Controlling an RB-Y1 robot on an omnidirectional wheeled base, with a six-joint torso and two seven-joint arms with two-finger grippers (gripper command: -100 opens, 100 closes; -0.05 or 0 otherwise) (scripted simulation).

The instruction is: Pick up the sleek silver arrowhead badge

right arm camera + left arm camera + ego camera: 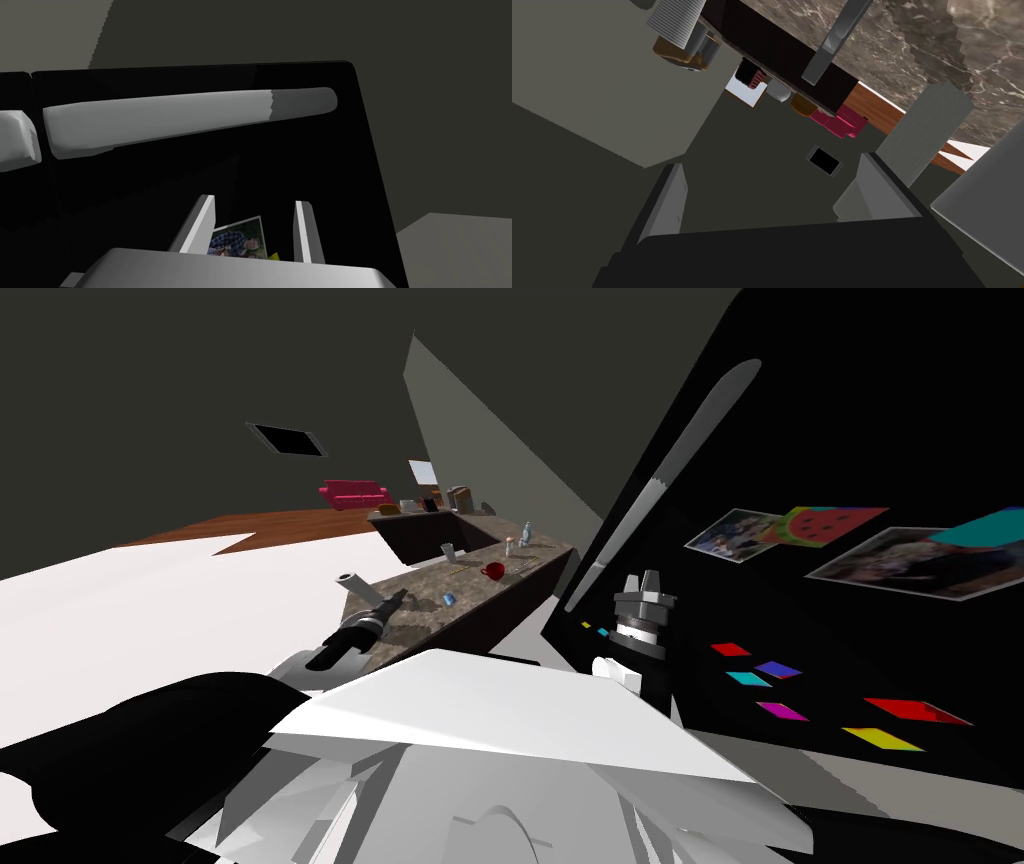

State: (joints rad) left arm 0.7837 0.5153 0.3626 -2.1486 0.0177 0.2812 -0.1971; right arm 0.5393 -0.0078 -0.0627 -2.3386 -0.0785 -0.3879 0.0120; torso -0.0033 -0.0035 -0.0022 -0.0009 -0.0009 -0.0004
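My right gripper (641, 580) is raised in front of a black fridge door (800, 618), just below its long grey handle (690, 438). In the right wrist view its fingers (200, 225) stand open with nothing between them, pointing at the door (300, 150) and handle (175, 120). A family photo (240, 237) is stuck to the door beyond the fingertips. Photos (735, 533) and several flat coloured magnets (778, 669) cover the door. My left gripper (352, 580) hangs open over a brown marble counter (420, 598); its fingers (667, 205) hold nothing.
On the counter stand a red mug (492, 571), a small blue cup (450, 599), a white cup (449, 551) and bottles (524, 533). A second counter (420, 528) with appliances lies beyond, and a pink sofa (353, 494) at the far wall. White floor (150, 608) opens to the left.
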